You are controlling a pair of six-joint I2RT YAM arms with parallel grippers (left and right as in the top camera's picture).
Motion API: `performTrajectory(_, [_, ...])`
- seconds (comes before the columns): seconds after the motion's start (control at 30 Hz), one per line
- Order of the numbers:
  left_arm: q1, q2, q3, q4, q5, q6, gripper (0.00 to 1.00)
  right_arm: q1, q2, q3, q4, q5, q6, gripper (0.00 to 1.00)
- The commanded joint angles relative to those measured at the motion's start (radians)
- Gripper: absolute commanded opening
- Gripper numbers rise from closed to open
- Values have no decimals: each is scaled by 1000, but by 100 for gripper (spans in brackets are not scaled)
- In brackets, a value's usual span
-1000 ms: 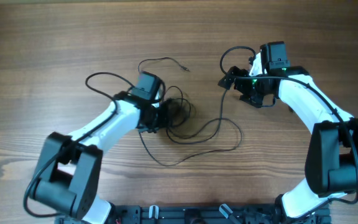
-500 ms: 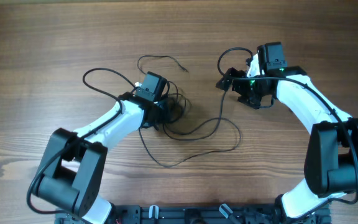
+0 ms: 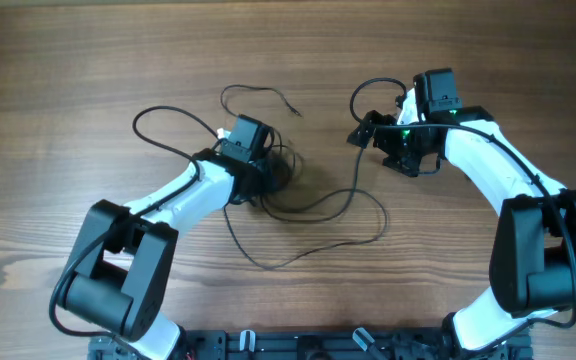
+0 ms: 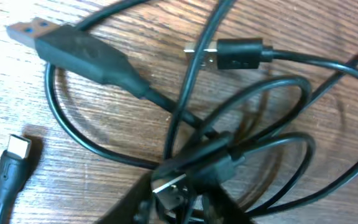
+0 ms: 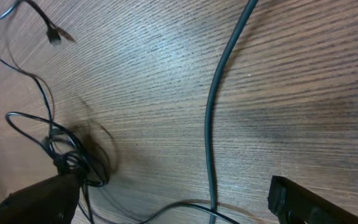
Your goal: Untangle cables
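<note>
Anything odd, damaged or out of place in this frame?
Nothing looks damaged or spilled. The only disorder is the job itself: the black cables are knotted in a clump mid-table at the left gripper. A USB plug and smaller plugs lie loose around the knot.

No writing, brand, number or sign can be read in any view, neither on the cables (image 4: 211,154) nor on the surface (image 3: 88,60).
</note>
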Motion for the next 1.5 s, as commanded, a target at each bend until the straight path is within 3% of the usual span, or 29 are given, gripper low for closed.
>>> performTrajectory(0.0, [2, 54, -18, 0, -155, -2, 4, 5, -26, 9, -11, -23, -21, 100])
performTrajectory(0.13, [3, -39, -16, -10, -184, -2, 4, 5, -26, 10, -21, -111, -116, 96])
performTrajectory(0.27, [3, -277, -16, -72, -134, 9, 4, 48, -26, 9, 14, -453, -449, 77])
performTrajectory(0.33, [3, -358, -16, -72, -45, 53, 4, 98, -26, 9, 58, -520, -501, 71])
performTrajectory(0.4, [3, -399, -16, -74, 4, 56, 4, 158, -26, 9, 122, -520, -476, 68])
performTrajectory(0.47, [3, -415, -16, -78, 27, 82, 4, 217, -26, 9, 245, -520, -351, 63])
performTrajectory(0.57, [3, -415, -17, -71, 118, 82, 4, 267, -25, 9, 412, -487, -155, 31])
performTrajectory(0.63, [3, -415, -17, -16, 214, 81, 4, 307, -25, 9, 420, -389, -142, 29])
performTrajectory(0.73, [3, -416, -17, 62, 350, 82, 4, 349, -24, 9, 404, -219, -106, 4])
performTrajectory(0.87, [78, -476, -16, 71, 475, 120, 4, 308, -24, 9, 235, 193, 83, 4])
performTrajectory(0.93, [188, -548, -17, 73, 634, 185, 4, 252, -24, 8, 174, 214, 85, 4])
performTrajectory(1.0, [275, -593, -17, 71, 687, 188, 4, 202, -24, 8, 139, 212, 85, 4])
performTrajectory(1.17, [394, -607, -17, 20, 682, 232, 4, 166, -24, 9, 192, -33, -76, 4])
performTrajectory(1.23, [398, -606, -17, 2, 673, 239, 6, 166, -24, 9, 264, -282, -200, 4])
performTrajectory(1.3, [384, -605, -18, -16, 673, 240, 31, 166, -24, 9, 371, -512, -252, 4])
performTrajectory(1.37, [352, -600, -18, -39, 673, 240, 51, 166, -24, 8, 425, -528, -200, 4])
performTrajectory(1.47, [290, -570, -18, -40, 671, 240, 59, 178, -24, 8, 428, -528, -207, 4])
